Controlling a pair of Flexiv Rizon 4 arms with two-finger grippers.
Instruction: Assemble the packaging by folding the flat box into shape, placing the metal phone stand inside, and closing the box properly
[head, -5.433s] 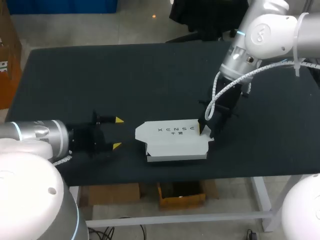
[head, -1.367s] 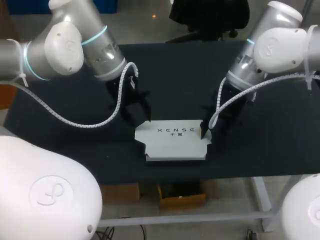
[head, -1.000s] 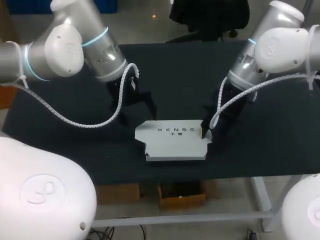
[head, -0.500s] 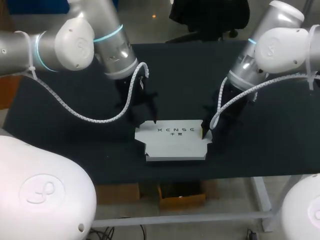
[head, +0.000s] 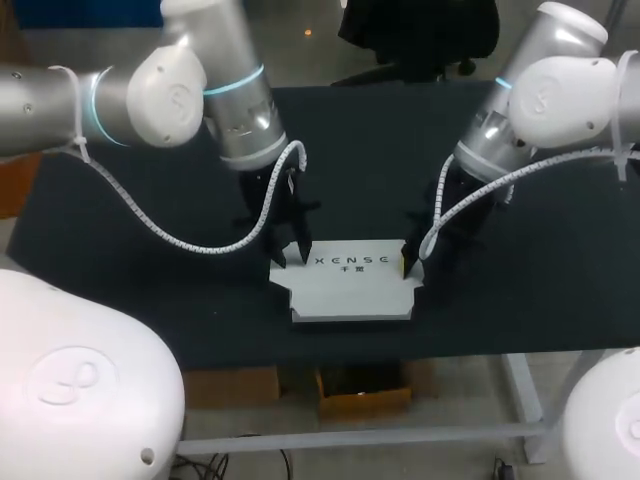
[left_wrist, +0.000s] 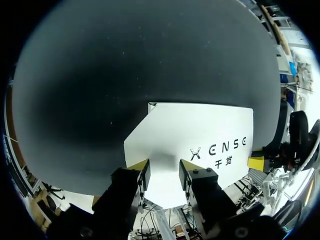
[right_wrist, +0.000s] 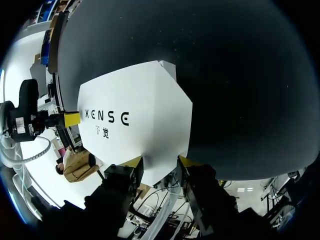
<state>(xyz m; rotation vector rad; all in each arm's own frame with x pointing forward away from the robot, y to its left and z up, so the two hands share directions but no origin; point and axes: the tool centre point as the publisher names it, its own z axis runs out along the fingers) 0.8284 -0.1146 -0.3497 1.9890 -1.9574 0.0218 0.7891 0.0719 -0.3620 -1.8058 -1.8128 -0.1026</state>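
A white, partly folded box (head: 350, 285) with dark lettering lies near the table's front edge. My left gripper (head: 292, 258) stands at its back left corner. In the left wrist view that gripper (left_wrist: 164, 166) has the box's (left_wrist: 200, 130) white end filling the gap between both yellow tips. At the box's right end my right gripper (head: 410, 265) holds on, and in its own view the gripper (right_wrist: 160, 162) is part open at the narrowing white flap of the box (right_wrist: 135, 115). No metal phone stand is in view.
The black table (head: 150, 200) carries nothing else that I can see. Its front edge (head: 350, 355) runs close below the box. Both arms slope down to the box from the back left and the back right.
My left arm has swung right and down to the box's left end, and its fingers have drawn together on it. The right arm and the box have stayed put.
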